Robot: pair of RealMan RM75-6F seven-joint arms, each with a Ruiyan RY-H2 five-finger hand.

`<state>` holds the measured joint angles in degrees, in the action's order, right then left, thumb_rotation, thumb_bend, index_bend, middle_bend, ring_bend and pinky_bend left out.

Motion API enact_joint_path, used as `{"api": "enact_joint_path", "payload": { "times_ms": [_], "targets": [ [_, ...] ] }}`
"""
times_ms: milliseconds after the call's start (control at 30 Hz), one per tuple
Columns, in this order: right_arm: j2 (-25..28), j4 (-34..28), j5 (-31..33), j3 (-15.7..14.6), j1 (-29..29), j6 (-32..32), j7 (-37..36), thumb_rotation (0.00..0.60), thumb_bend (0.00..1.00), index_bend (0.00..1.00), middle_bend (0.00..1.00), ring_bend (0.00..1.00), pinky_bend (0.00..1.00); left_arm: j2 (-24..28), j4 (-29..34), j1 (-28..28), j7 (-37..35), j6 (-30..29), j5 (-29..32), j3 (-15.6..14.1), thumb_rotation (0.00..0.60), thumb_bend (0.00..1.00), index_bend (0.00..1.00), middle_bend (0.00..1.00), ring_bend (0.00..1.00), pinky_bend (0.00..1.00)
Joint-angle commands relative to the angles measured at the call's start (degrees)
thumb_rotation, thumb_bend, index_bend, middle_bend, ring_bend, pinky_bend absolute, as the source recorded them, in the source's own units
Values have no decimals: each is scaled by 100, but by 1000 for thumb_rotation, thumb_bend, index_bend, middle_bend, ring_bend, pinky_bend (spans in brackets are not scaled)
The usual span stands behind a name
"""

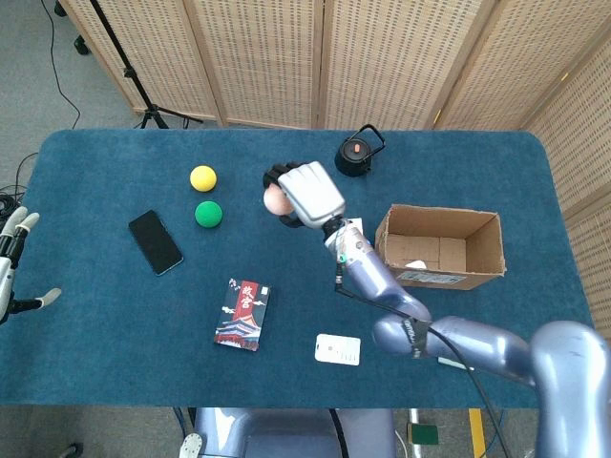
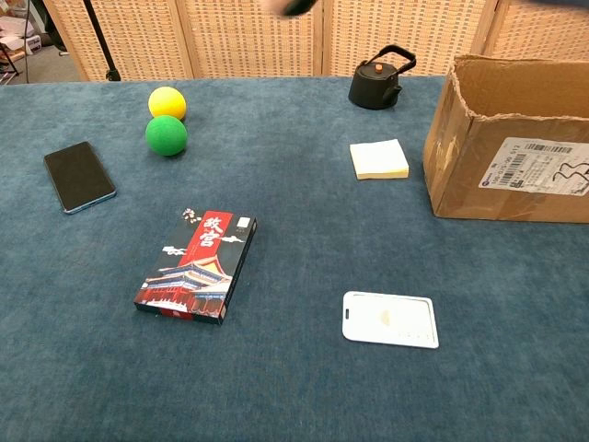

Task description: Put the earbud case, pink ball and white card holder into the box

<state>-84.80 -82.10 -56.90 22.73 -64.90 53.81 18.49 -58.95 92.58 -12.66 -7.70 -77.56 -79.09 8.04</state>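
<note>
My right hand (image 1: 304,194) is raised well above the table and grips the pink ball (image 1: 275,200), which shows at the hand's left side. In the chest view only a dark tip of that hand (image 2: 296,6) remains at the top edge. The open cardboard box (image 1: 482,250) stands to the right of the hand, with a small white object (image 1: 415,263) on its floor. The white card holder (image 2: 388,319) lies flat near the table's front. My left hand (image 1: 10,250) hangs off the table's left edge, fingers apart and empty.
A yellow ball (image 2: 167,102) and a green ball (image 2: 166,134) sit at the left, with a black phone (image 2: 79,175) to the left of them. A printed card box (image 2: 197,266) lies front centre. A yellow notepad (image 2: 378,159) and a black kettle (image 2: 378,83) lie near the cardboard box (image 2: 506,147).
</note>
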Motion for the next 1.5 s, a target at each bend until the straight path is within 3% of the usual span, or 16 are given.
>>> {"api": "enact_joint_path", "payload": {
  "times_ms": [33,333,400,567,667,767,833,900,967,1200,1500],
  "targets": [
    [1289,-1172,-242,-234,874,568,372,600,517,538,562,451,525,-29,64,-28,110,3,-85,-42,600,0,0,0,0,0],
    [2042,-1425,-1009,-840,1658,711,-191,600,517,538,562,451,524,-45,177,-47,242,-43,-199,-83,600,0,0,0,0,0],
    [2202,-1381,-1279,-1131,1975,776,-482,600,518,538,562,451,524,-36,188,-40,220,-54,-206,-88,600,0,0,0,0,0],
    [2245,-1137,-1804,-1435,2254,838,-894,600,518,538,562,451,524,-14,195,-39,196,-56,-198,-88,600,0,0,0,0,0],
    [2160,-947,-1940,-1533,2330,807,-1004,600,461,538,554,451,525,-2,210,-38,197,-62,-207,-94,600,0,0,0,0,0],
    [2081,-720,-1877,-1613,2334,537,-1087,600,290,513,460,401,516,-2,222,-30,206,-76,-230,-113,600,0,0,0,0,0],
    [2112,-693,-1864,-1629,2327,374,-1213,600,103,391,265,217,374,-4,227,-24,213,-82,-238,-124,600,0,0,0,0,0],
    [2169,-735,-1819,-1617,2333,268,-1327,600,10,273,110,58,203,-8,231,-24,223,-90,-240,-126,600,0,0,0,0,0],
    [2240,-799,-1803,-1589,2349,233,-1380,600,0,210,27,1,111,-8,241,-24,234,-97,-242,-127,600,0,0,0,0,0],
    [2553,-1214,-2333,-1516,2613,788,-1755,600,0,187,0,0,76,8,258,-14,223,-117,-254,-138,600,0,0,0,0,0],
    [2992,-1817,-3919,-1910,3082,1783,-2033,600,0,186,1,0,76,6,265,-21,238,-112,-275,-154,600,0,0,0,0,0]
  ]
}}
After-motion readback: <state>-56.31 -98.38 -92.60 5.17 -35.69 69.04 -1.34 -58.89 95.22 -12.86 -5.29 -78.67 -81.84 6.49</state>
